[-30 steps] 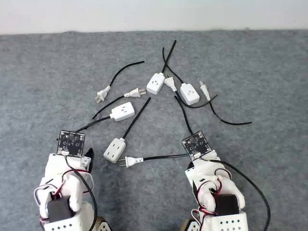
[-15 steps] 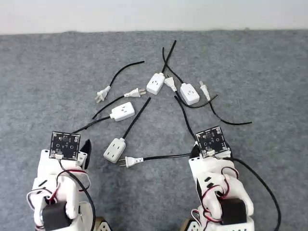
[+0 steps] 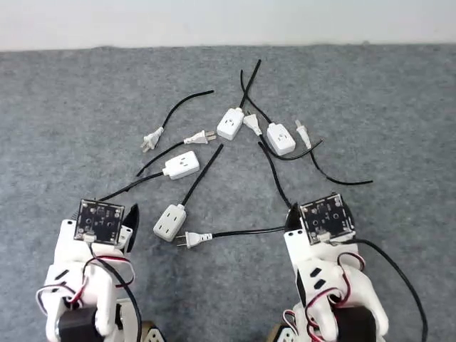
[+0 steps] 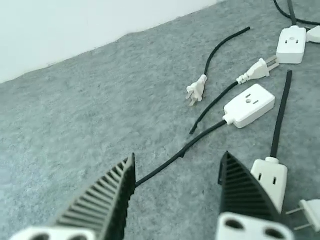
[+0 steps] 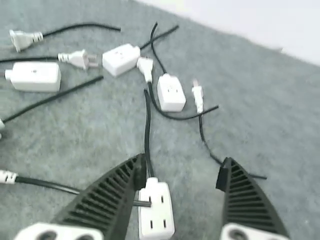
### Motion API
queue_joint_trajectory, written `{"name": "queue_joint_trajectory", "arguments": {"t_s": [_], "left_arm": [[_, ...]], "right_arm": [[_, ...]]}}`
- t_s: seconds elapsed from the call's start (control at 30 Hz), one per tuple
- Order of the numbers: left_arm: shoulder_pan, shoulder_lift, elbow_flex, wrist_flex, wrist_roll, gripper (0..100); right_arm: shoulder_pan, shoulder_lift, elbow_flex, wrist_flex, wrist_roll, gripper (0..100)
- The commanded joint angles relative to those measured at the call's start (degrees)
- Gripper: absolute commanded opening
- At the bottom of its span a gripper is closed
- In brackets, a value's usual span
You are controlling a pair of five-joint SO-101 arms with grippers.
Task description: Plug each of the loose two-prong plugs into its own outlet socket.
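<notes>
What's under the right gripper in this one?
A white socket lies on the carpet below the right gripper, between its open jaws, its cord leading away. From above, the wrist board covers the socket.

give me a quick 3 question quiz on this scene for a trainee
1. True or false: the left gripper is shut on a plug.
2. What lies between the right gripper's fingers? A socket, B cup, C nothing.
3. How many sockets does the high view show?
Key: 1 false, it is open. 2 A. 3 four sockets.
</notes>
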Motion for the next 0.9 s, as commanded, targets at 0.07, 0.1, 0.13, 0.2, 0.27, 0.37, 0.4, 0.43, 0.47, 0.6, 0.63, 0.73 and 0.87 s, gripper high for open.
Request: {"name": "queue_joint_trajectory", "arguments": {"t_s": [0.07, 0.1, 0.13, 0.2, 0.27, 0.37, 0.4, 0.43, 0.47, 0.6, 0.63, 0.73, 0.87], "left_arm": [[0.5, 9.3, -10.8, -0.3, -0.7, 26], [0.5, 12.2, -12.9, -0.3, 0.0, 26], [0.6, 15.1, -14.7, -0.4, 0.5, 26], [1.5, 20.3, -16.6, -1.6, 0.8, 26], [2.6, 24.3, -16.5, -4.0, 0.8, 26], [3.5, 27.8, -16.4, -6.3, 1.9, 26], [3.7, 28.3, -16.6, -6.6, 2.4, 26], [4.1, 28.6, -16.7, -6.7, 2.8, 26], [4.7, 28.6, -16.7, -6.7, 2.9, 26], [6.1, 28.8, -16.4, -6.7, 3.2, 26], [6.1, 28.8, -16.4, -6.7, 3.7, 26], [6.1, 28.9, -16.4, -7.7, 4.0, 26], [6.0, 28.9, -16.4, -8.9, 4.0, 26]], "right_arm": [[0.2, 4.4, -5.5, 0.6, -0.6, 24.5], [0.2, 6.6, -6.2, 0.4, -0.6, 24.5], [0.2, 9.3, -7.4, -0.2, -0.6, 24.5], [0.2, 15.1, -10.5, -0.7, -0.9, 24.5], [0.2, 20.9, -13.7, -1.0, -1.1, 24.5], [-1.5, 28.2, -17.2, -0.8, -2.3, 24.5], [-2.2, 30.2, -17.8, -0.7, -2.4, 24.5], [-2.7, 31.8, -17.9, -1.0, -2.4, 24.5], [-3.1, 32.9, -18.0, -1.2, -2.4, 24.5], [-6.0, 34.8, -18.0, -3.9, -2.6, 24.5], [-7.3, 34.9, -18.0, -4.6, -2.6, 24.5], [-10.2, 35.0, -17.9, -6.2, -2.4, 24.5], [-13.8, 35.0, -18.0, -9.2, -2.3, 24.5]]}}
